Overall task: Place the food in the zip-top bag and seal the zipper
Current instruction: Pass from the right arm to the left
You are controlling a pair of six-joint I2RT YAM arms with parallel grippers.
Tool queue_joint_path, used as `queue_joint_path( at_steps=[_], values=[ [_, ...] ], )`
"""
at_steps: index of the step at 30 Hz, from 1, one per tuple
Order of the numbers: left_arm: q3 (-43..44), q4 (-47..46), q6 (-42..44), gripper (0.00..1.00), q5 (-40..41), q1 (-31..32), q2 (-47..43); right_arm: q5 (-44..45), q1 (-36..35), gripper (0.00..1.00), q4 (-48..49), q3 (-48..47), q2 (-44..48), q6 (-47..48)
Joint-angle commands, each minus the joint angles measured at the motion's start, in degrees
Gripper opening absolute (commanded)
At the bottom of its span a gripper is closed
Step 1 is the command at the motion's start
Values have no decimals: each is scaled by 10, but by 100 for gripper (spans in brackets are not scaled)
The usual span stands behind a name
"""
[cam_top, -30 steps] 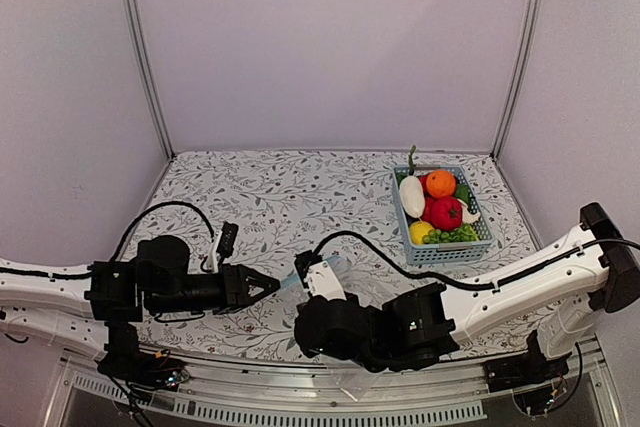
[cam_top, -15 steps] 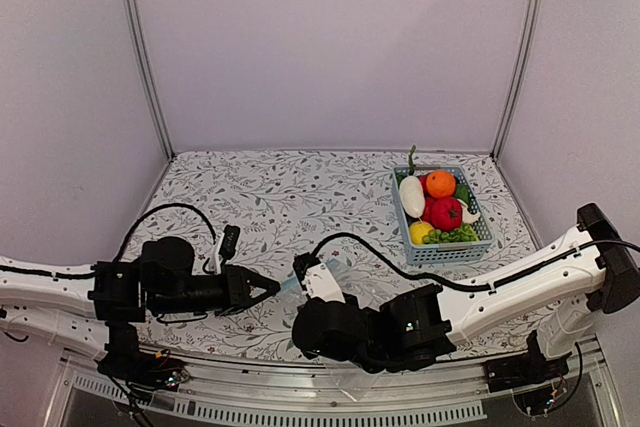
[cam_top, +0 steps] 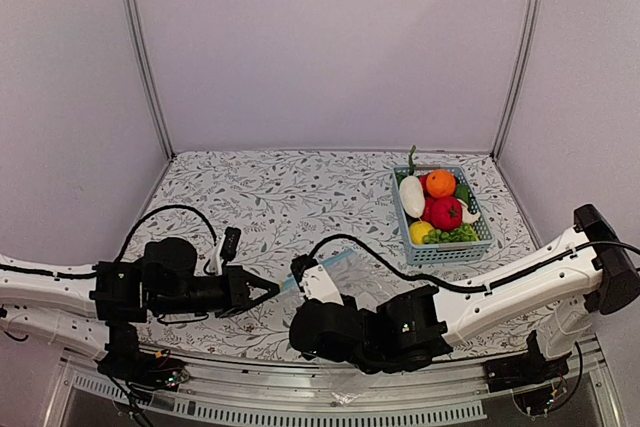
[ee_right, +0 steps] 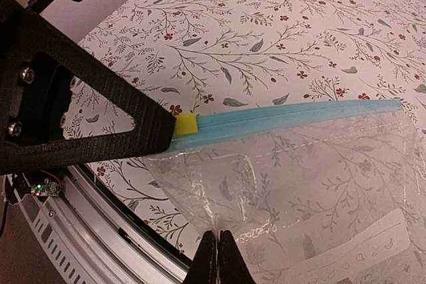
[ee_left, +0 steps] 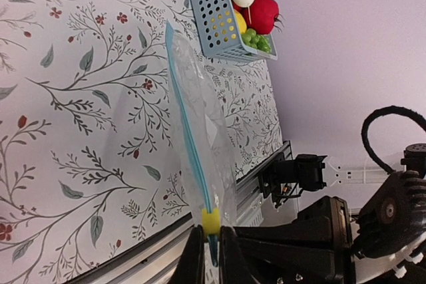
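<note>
The clear zip-top bag (ee_right: 313, 184) hangs in the air between my two grippers near the table's front edge. Its blue zipper (ee_right: 293, 116) has a yellow slider (ee_left: 210, 220) at the end. My left gripper (ee_left: 212, 247) is shut on the zipper end just behind the slider; it shows in the top view (cam_top: 272, 289). My right gripper (ee_right: 217, 247) is shut on the bag's lower clear edge. The food (cam_top: 440, 209), a white radish, orange, red tomato, yellow lemon and green bunch, lies in the light blue basket (cam_top: 448, 248) at the right.
The floral tablecloth (cam_top: 280, 197) covers the table. White walls and metal posts stand behind and at the sides. The metal front rail (ee_right: 100, 231) runs just below the bag. A black cable (cam_top: 380, 257) loops over the right arm.
The left gripper has just closed on the bag; the right gripper keeps its hold. The right arm's wrist has shifted slightly left and down; the left gripper has barely moved.
</note>
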State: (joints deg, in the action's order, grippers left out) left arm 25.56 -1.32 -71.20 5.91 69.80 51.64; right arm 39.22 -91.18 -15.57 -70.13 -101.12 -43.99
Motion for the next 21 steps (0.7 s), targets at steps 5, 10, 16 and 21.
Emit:
queue_joint_path(
  at_steps=[5,10,16,21],
  values=[
    [40,105,52,0,5,6,-28,20,0,34,-42,-1,41,4],
    [93,203,121,0,-34,-20,-44,14,0,56,-76,26,116,38],
    [169,281,219,0,-160,-72,3,-84,43,72,-117,45,203,96],
    [225,314,313,0,-224,-95,50,-238,127,76,-116,57,249,158]
  ],
)
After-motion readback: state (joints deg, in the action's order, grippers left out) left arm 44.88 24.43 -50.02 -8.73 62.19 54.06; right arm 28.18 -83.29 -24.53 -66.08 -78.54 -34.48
